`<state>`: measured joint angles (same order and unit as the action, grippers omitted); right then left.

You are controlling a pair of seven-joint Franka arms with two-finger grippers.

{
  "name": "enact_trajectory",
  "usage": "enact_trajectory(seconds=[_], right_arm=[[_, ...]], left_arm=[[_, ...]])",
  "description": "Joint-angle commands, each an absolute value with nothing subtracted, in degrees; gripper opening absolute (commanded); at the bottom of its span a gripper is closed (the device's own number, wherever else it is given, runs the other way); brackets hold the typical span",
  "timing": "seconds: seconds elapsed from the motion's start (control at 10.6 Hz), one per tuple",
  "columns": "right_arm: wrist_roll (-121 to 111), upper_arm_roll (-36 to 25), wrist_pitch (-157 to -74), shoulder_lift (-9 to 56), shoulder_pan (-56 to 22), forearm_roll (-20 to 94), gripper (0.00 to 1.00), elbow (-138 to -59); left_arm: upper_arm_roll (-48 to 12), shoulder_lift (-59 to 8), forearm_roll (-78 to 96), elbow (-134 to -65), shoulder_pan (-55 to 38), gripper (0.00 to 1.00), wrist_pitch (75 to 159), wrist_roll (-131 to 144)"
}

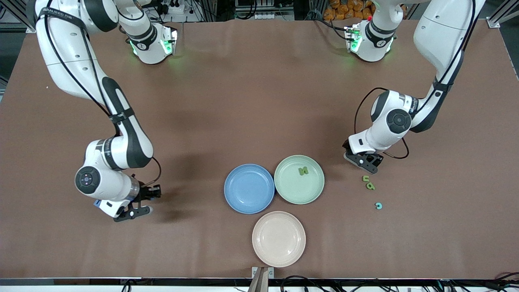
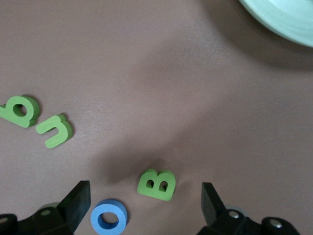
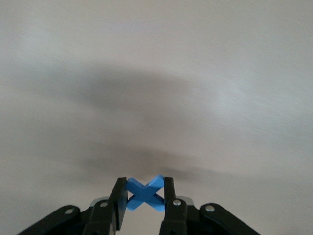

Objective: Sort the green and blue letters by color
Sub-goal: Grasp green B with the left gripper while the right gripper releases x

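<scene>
Wrist views only | right gripper [image 3: 144,195] clamps blue X [image 3: 143,194] | left gripper [image 2: 146,205] jaws apart over green B [image 2: 156,184]

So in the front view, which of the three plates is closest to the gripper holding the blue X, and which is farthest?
Measured from the right gripper:
1. Blue plate, nearest, beside the green one.
2. Pink plate, nearest the camera.
3. Green plate, farthest, toward the left arm's end.
</scene>
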<state>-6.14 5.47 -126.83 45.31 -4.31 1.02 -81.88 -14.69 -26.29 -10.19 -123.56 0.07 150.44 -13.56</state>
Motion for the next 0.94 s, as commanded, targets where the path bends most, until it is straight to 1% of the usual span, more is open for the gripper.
enact_trajectory(seconds=[0.0, 0.09, 0.19, 0.28, 0.47, 0.66, 0.75, 0.85], right_arm=[[2.0, 6.8, -126.0, 45.7, -8.8, 4.0, 0.0, -78.3], [2.4, 6.8, -126.2, 46.0, -10.0, 8.1, 0.0, -78.0], [2.9, 6.7, -127.0, 46.1, -11.8, 12.5, 0.0, -77.6], [6.0, 6.7, -130.2, 46.6, -13.3, 15.8, 0.0, -77.5], [15.9, 6.7, -135.7, 48.3, -17.9, 17.2, 0.0, -76.4], [26.4, 6.7, -140.2, 51.6, -22.4, 17.2, 0.0, -72.4], [30.2, 6.7, -141.7, 52.9, -24.0, 17.2, 0.0, -71.1], [33.5, 6.7, -143.9, 53.5, -25.5, 17.2, 0.0, -70.8]], left_arm=[[-14.9, -26.4, -11.4, -124.3, 0.3, 0.93, 151.3, -14.2], [-14.9, -26.6, -11.4, -124.1, 0.3, 0.88, 151.6, -14.2], [-14.9, -27.0, -11.4, -124.0, 0.2, 0.86, 152.0, -14.2], [-14.9, -27.3, -11.4, -124.0, 0.1, 0.86, 152.2, -14.2], [-14.9, -27.9, -11.4, -123.8, 0.0, 0.85, 152.7, -14.2], [-14.9, -28.6, -11.3, -123.7, 0.0, 0.79, 153.5, -14.2], [-14.9, -28.7, -11.3, -123.7, 0.0, 0.78, 153.8, -14.2], [-14.9, -28.9, -11.3, -123.6, 0.0, 0.73, 153.9, -14.2]])
